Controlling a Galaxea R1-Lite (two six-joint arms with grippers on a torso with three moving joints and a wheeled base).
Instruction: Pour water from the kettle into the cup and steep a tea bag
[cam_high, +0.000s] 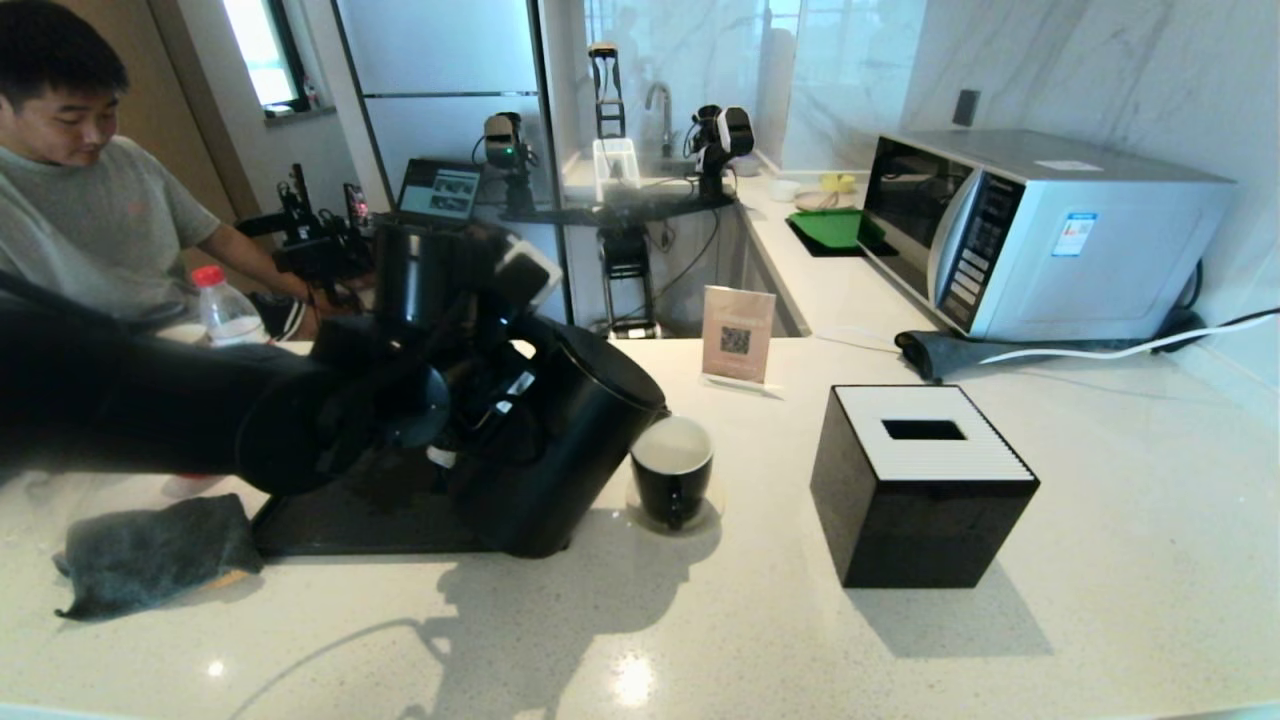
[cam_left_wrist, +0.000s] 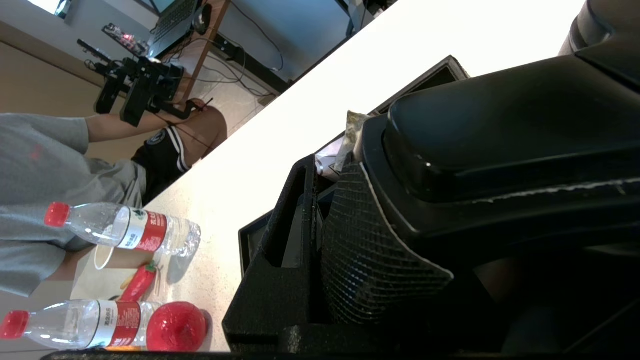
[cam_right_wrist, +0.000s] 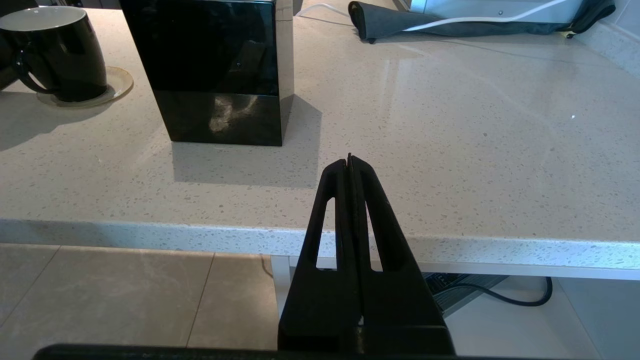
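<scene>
The matte black kettle (cam_high: 560, 440) leans to the right over the black tray (cam_high: 350, 525), its spout close to the rim of the black cup (cam_high: 672, 470). The cup's white inside shows, and it stands on a coaster. No water stream shows. My left gripper (cam_high: 470, 400) is shut on the kettle's handle (cam_left_wrist: 500, 145); one finger (cam_left_wrist: 280, 250) presses its meshed grip. A small crinkled greyish pouch (cam_left_wrist: 352, 131), seemingly the tea bag, peeks from behind the handle. My right gripper (cam_right_wrist: 349, 160) hangs shut and empty just off the counter's front edge, well right of the cup (cam_right_wrist: 60, 50).
A black tissue box (cam_high: 920, 485) stands right of the cup, with a sign card (cam_high: 737, 335) behind. A grey cloth (cam_high: 150, 550) lies at the front left. Red-capped bottles (cam_left_wrist: 125, 230) and a person (cam_high: 90, 200) are at the left, a microwave (cam_high: 1040, 230) at the back right.
</scene>
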